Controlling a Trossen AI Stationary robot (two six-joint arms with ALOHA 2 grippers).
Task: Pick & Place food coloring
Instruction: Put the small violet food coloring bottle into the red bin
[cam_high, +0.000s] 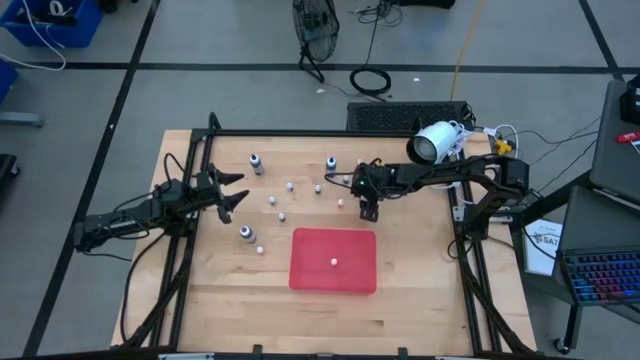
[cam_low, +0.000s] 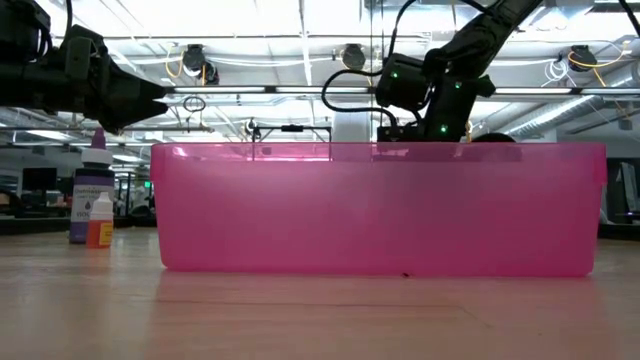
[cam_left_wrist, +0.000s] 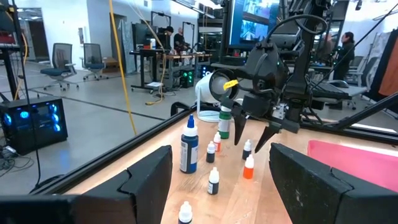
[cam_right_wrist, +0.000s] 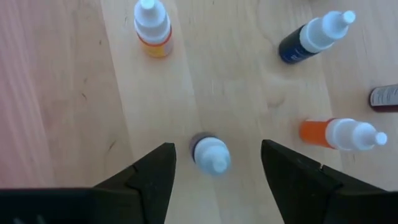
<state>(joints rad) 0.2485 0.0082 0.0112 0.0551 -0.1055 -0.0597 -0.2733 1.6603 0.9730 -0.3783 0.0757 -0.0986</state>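
Observation:
Small food coloring bottles stand upright on their bases across the far half of the table, among them a taller dark one (cam_high: 256, 163) and another (cam_high: 331, 162). One tiny bottle (cam_high: 333, 263) lies in the red tray (cam_high: 310, 275). My right gripper (cam_high: 370, 211) points down, open, above the table. In the right wrist view its fingers (cam_right_wrist: 149, 171) stand on either side of a dark bottle with a pale cap (cam_right_wrist: 210, 153) without touching it. My left gripper (cam_high: 232, 196) hovers open near the table's left side, aimed at the bottles.
Around the right gripper stand an orange-banded bottle (cam_right_wrist: 152, 25), a dark blue one (cam_right_wrist: 314, 34) and an orange one (cam_right_wrist: 339, 132). Two more bottles (cam_high: 245, 234) stand left of the tray. The pink tray wall (cam_low: 380, 205) fills the low view. Black frame rails edge the table.

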